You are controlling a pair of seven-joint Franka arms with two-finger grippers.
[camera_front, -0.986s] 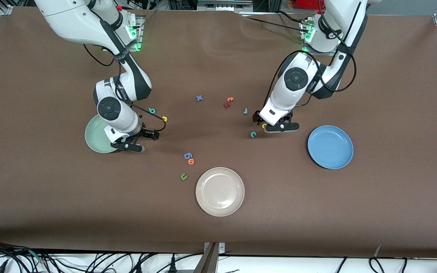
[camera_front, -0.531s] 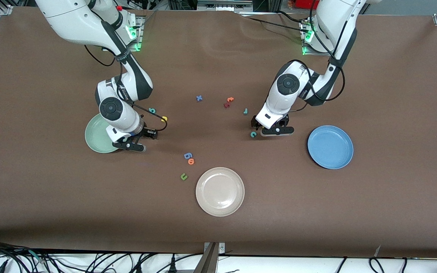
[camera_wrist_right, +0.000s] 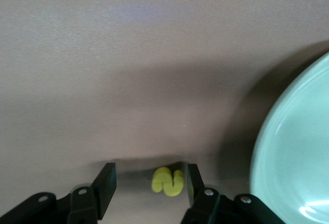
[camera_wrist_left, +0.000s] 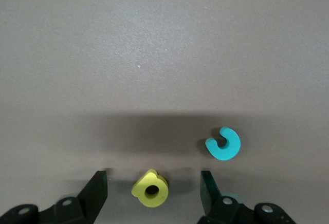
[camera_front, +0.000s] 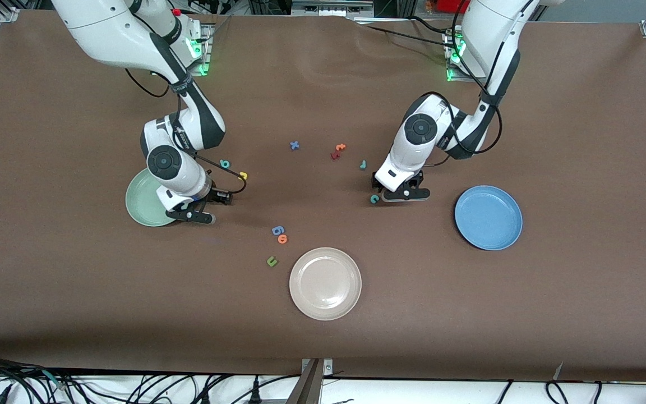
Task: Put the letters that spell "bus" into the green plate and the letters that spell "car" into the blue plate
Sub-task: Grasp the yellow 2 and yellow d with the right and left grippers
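We see all three plates empty: green plate (camera_front: 144, 200) at left-center, blue plate (camera_front: 488, 217) at right-center, beige plate at bottom-center. The left end effector (camera_wrist_left: 153, 193) straddles the yellow "a" (camera_wrist_left: 150, 188), fingers apart, untouching; the right end effector (camera_wrist_right: 150, 187) brackets the yellow "s" (camera_wrist_right: 168, 181), neither finger touching. All the letters remain.

High front camera faces the robots; wrist cameras look down close (tabletop shared).
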